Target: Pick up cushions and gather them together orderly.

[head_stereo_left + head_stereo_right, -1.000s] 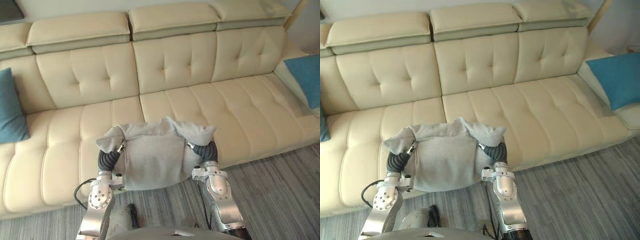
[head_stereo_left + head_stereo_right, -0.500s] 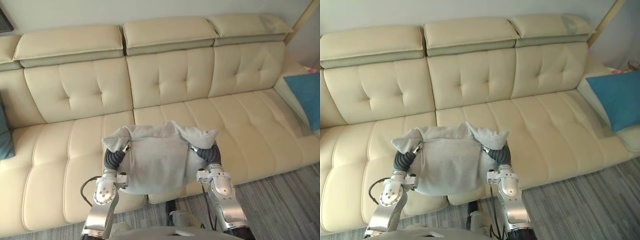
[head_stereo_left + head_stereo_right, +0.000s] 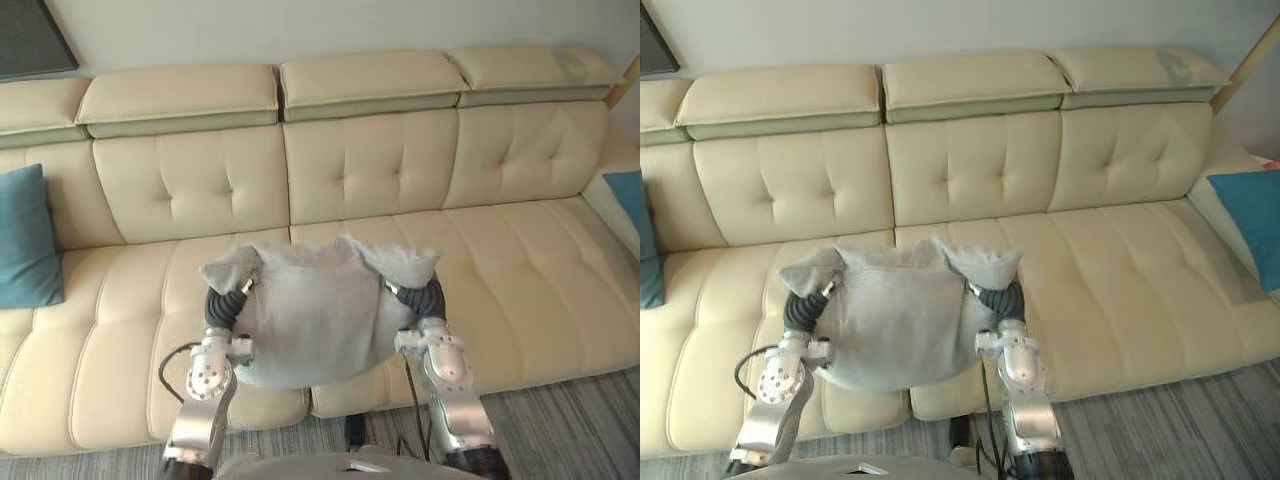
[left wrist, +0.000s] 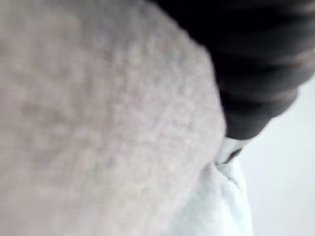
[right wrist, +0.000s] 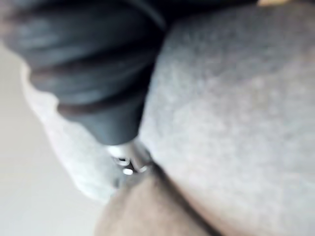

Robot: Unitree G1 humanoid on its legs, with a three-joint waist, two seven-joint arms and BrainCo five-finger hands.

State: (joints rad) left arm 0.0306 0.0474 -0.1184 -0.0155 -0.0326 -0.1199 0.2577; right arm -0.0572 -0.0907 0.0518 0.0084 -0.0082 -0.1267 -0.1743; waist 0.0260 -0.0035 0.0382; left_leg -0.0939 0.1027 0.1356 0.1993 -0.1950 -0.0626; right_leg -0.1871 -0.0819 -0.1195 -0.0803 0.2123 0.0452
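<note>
While the grey cushion (image 3: 318, 318) hung pressed between left hand (image 3: 222, 308) and right hand (image 3: 425, 298), their grip impossible to tell, slackened pressure could have dropped it to the floor (image 3: 575, 412).

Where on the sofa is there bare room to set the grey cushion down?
The sofa seat is bare between the grey cushion and the right teal cushion, and again between it and the left teal cushion. The middle is crowded: left hand and right hand flank the grey cushion.
</note>
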